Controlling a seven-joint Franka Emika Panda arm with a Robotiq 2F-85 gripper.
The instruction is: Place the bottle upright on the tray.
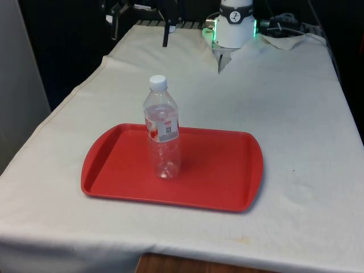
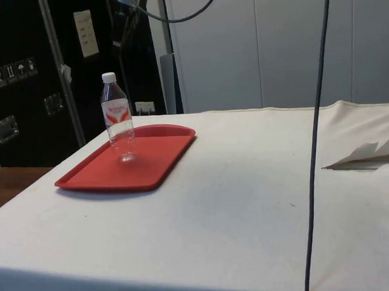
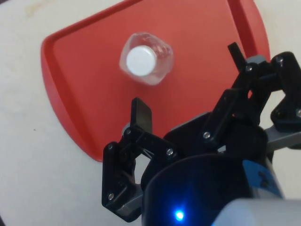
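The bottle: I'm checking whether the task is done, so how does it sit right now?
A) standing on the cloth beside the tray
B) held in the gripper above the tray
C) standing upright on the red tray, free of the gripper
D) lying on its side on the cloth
C: the bottle stands cap-up on the red tray, and the open gripper is clear of it.

The bottle (image 1: 162, 131) stands upright on the tray (image 1: 222, 176), in the half toward the front view's left, apart from every rim. The tray lies flat on the bench (image 1: 296, 125), across the front view's middle and near the edge facing that camera, its long sides running across the view. The gripper (image 3: 188, 89) hangs above the tray, its jaws spread wide and apart from the bottle, which stands below them.
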